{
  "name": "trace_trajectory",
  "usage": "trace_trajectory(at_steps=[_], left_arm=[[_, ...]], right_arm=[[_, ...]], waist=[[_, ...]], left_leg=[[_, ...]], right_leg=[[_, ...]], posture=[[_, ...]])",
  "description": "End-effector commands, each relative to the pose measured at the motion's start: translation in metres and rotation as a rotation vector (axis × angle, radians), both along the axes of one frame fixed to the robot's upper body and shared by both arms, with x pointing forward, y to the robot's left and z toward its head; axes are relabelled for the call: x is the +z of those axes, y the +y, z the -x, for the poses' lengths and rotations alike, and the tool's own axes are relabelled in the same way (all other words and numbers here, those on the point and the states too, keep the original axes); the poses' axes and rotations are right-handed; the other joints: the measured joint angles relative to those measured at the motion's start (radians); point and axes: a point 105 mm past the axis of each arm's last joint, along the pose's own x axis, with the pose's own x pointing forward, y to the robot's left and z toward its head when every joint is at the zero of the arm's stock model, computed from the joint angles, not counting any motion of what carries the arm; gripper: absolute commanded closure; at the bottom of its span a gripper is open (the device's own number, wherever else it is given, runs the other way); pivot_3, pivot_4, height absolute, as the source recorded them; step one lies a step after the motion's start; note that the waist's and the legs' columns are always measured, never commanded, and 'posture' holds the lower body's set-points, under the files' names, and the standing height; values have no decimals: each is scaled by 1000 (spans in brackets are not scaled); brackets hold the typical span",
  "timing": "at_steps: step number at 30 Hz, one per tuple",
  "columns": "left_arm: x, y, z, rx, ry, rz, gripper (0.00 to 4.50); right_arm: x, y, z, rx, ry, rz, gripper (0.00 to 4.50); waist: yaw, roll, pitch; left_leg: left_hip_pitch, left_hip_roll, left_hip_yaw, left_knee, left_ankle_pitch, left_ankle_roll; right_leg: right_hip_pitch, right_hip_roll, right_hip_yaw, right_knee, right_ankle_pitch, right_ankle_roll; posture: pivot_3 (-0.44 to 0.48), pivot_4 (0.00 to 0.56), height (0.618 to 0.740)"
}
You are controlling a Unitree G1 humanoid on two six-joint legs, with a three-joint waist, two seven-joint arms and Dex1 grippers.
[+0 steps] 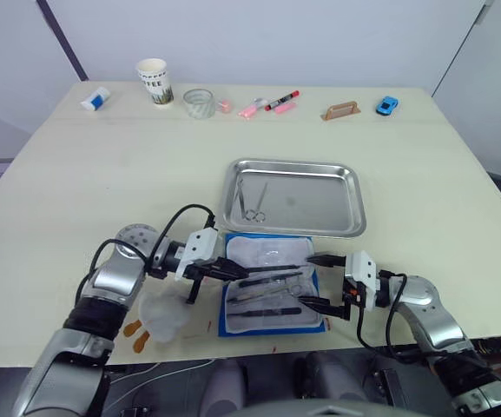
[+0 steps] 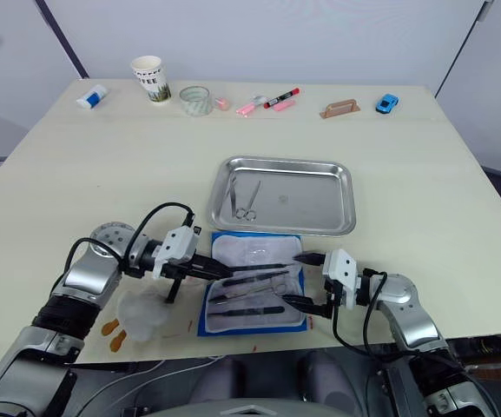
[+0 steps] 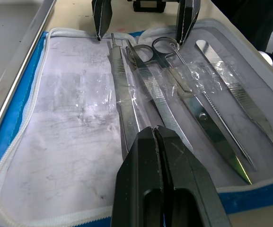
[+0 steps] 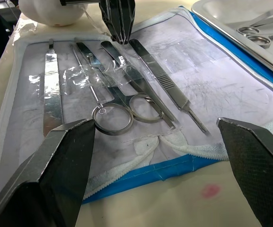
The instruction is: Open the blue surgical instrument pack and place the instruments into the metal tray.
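The blue surgical instrument pack (image 1: 268, 253) lies open and flat near the table's front edge, its whitish lining up. Several instruments (image 1: 272, 292) lie side by side on it: scissors (image 4: 122, 101), forceps and tweezers. Just beyond it stands the metal tray (image 1: 355, 205), with one pair of scissors (image 1: 254, 207) and a thin instrument inside at its left end. My left gripper (image 1: 247, 273) is shut, its tips low over the instruments' near ends (image 3: 155, 131). My right gripper (image 1: 307, 281) stands wide open at the pack's right edge, its fingers (image 4: 65, 161) spanning the ring handles without touching them.
A fluffy white plush (image 1: 163, 314) with orange feet lies left of the pack under my left arm. Along the far edge stand a paper cup (image 1: 154, 81), a clear tape roll (image 1: 199, 102), markers (image 1: 272, 104), a wooden block (image 1: 340, 110) and a blue toy car (image 1: 386, 106).
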Motion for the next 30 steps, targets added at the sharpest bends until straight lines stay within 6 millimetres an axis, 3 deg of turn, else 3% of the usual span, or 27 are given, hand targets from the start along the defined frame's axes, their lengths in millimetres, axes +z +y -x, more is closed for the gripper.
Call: trace_trajectory(at_steps=[1,28,30], left_arm=[[4,-1,-2,10,-25,21,4449],[-6,3,-7,34,-22,36,4449],[0,2,-6,26,-32,75,3953]], right_arm=[[-73,-12,41,11,290,168,0],[-76,-13,43,56,281,204,0],[-76,-14,43,54,282,205,0]], waist=[[0,0,0],[5,0,0],[5,0,0]], left_leg=[[0,0,0,0,0,0],[-1,-1,2,0,0,0],[-1,-1,2,0,0,0]], right_leg=[[0,0,0,0,0,0],[1,0,-1,-1,0,0],[1,1,-2,-1,0,0]], posture=[[0,150,740],[0,150,740],[0,150,740]])
